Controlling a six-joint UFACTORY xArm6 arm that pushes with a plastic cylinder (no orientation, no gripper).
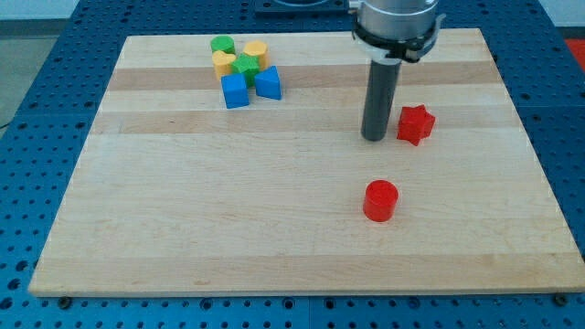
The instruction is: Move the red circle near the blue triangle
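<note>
1. The table is a pale wooden board lying on a blue perforated surface that shows on all sides of it.
2. The arm comes down from the view's top, right of centre, and ends in a straight dark rod. My tip rests on the table in the board's upper right part.
3. There is no hand on this arm, only the rod, so nothing can be told of wide, narrow or holding; the rod holds nothing.
4. The red star lies just beside my tip, to the view's right of it. Whether the two touch cannot be told.
5. The red circle, an upright round block, stands below my tip toward the view's bottom, apart from it and alone on bare wood.
6. The blue triangle sits in a cluster near the board's top left, well apart from the red circle.
7. Just left of it, close or touching, is the blue cube.
8. Above these two are the green star, the yellow heart, the green circle and the yellow hexagon, all packed close together.
</note>
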